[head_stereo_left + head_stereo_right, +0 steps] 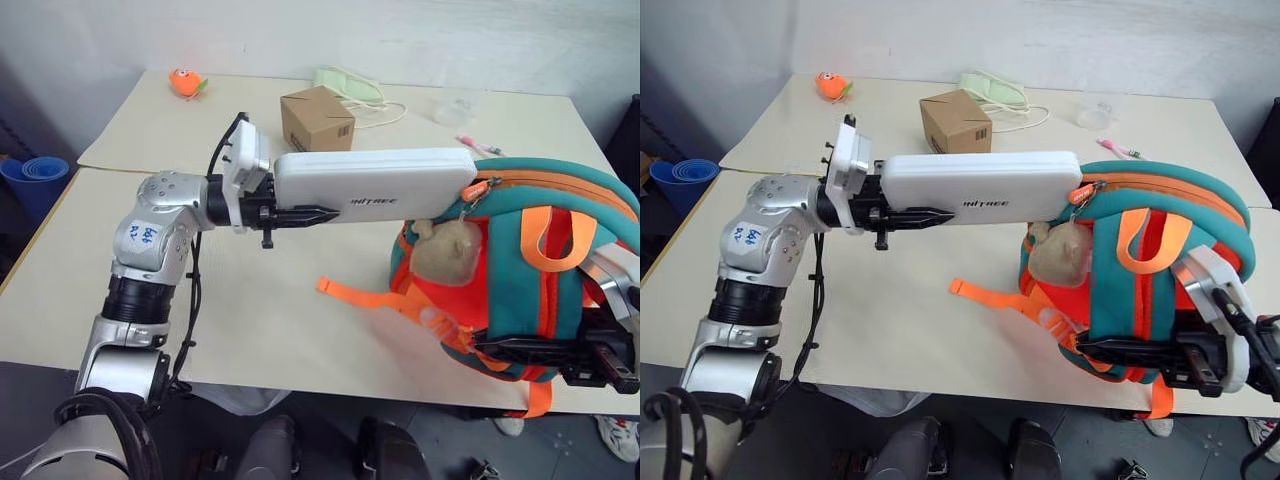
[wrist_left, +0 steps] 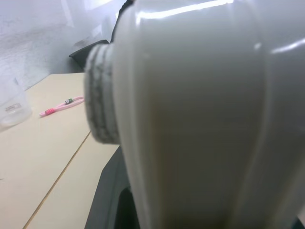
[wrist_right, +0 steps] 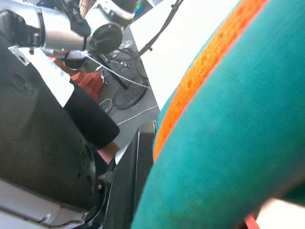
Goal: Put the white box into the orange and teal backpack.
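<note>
Two grippers are at work here, both mine. My left gripper [image 1: 300, 214] pinches the white box [image 1: 375, 184] by its left end, holding it level in the air above the table [image 1: 250, 310], long side running left to right. The box's right end touches the teal top of the orange and teal backpack [image 1: 520, 270], right at the zipper opening. The backpack stands near the table's right near edge, a tan plush animal [image 1: 447, 252] hanging on its left face and an orange strap [image 1: 350, 292] trailing left across the tabletop. My right gripper [image 1: 1140, 352] has its fingers pressed together on the backpack's near lower side. Farther back sits a cardboard cube [image 1: 317, 118].
</note>
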Tool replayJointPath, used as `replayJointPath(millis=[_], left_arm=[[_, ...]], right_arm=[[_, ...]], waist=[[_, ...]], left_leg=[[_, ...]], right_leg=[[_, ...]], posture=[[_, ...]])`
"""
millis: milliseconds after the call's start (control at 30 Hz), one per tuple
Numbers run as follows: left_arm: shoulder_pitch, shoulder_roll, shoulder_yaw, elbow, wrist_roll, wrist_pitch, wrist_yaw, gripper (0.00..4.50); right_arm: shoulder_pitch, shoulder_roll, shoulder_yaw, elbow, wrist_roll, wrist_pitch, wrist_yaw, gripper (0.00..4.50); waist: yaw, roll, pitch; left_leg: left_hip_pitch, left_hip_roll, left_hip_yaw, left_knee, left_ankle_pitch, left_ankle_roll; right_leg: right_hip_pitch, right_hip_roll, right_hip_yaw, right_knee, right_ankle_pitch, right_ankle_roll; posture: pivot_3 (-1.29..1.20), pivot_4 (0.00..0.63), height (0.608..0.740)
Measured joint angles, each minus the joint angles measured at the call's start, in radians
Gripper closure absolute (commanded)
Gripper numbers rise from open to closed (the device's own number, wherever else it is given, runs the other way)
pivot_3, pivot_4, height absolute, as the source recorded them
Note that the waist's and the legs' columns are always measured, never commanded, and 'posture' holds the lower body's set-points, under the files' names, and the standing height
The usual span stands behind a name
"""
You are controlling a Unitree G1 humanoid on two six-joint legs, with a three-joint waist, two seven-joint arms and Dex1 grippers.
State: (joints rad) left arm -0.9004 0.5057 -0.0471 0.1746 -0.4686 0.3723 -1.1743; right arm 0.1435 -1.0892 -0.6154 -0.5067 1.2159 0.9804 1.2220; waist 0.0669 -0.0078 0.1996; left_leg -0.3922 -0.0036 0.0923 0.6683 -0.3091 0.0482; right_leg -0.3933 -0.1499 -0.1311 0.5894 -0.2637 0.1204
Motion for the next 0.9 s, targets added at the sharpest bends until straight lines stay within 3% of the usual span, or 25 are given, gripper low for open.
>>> replayJointPath(millis=[267, 500, 600, 800, 833, 900], left_arm=[[-0.048, 0.009, 0.019, 0.070, -0.020, 0.051, -0.058, 3.19], [0.005, -0.011, -0.088, 0.037, 0.094, -0.108, -0.100, 3.19], [-0.035, -0.107, -0.150, 0.118, 0.184, -0.254, -0.093, 3.19], [-0.206, -0.351, -0.259, 0.310, 0.304, -0.310, -0.040, 3.19], [-0.227, -0.400, -0.278, 0.350, 0.326, -0.314, -0.015, 2.64], [-0.256, -0.466, -0.301, 0.409, 0.365, -0.330, 0.028, 2.24]], right_arm=[[0.010, 0.000, -0.027, -0.002, 0.001, 0.003, 0.029, 4.48], [-0.039, -0.007, -0.028, -0.001, 0.045, 0.019, 0.023, 4.48], [-0.080, -0.017, -0.015, 0.007, 0.044, 0.023, 0.026, 4.48], [-0.217, -0.016, 0.106, 0.044, -0.007, -0.020, 0.017, 4.48], [-0.247, 0.001, 0.134, 0.048, -0.027, -0.036, 0.000, 4.50], [-0.280, 0.027, 0.176, 0.051, -0.058, -0.058, -0.033, 4.50]], waist=[[-0.005, 0.000, 0.000], [-0.004, 0.000, 0.000], [0.001, 0.000, 0.000], [0.007, 0.000, 0.000], [0.007, 0.000, 0.000], [0.007, 0.000, 0.000]], left_leg=[[-0.002, 0.000, 0.000, 0.003, 0.000, 0.001], [-0.003, 0.000, 0.000, 0.009, -0.001, 0.002], [-0.004, 0.001, -0.001, 0.013, -0.004, 0.003], [-0.012, 0.000, 0.000, 0.016, -0.006, 0.006], [-0.013, 0.000, 0.000, 0.016, -0.006, 0.007], [-0.014, 0.000, 0.000, 0.016, -0.006, 0.007]], right_leg=[[0.000, 0.001, -0.001, -0.001, 0.000, 0.000], [0.000, 0.000, 0.000, 0.000, 0.000, 0.000], [0.000, -0.001, -0.001, 0.000, 0.000, 0.000], [-0.004, -0.001, -0.002, 0.000, 0.002, 0.003], [-0.004, 0.000, -0.002, -0.001, 0.002, 0.003], [-0.005, 0.000, -0.003, -0.002, 0.002, 0.003]], posture=[[0.00, 0.150, 0.740], [0.00, 0.150, 0.740], [0.00, 0.150, 0.740], [0.00, 0.150, 0.740], [0.00, 0.150, 0.740], [0.00, 0.150, 0.740]])
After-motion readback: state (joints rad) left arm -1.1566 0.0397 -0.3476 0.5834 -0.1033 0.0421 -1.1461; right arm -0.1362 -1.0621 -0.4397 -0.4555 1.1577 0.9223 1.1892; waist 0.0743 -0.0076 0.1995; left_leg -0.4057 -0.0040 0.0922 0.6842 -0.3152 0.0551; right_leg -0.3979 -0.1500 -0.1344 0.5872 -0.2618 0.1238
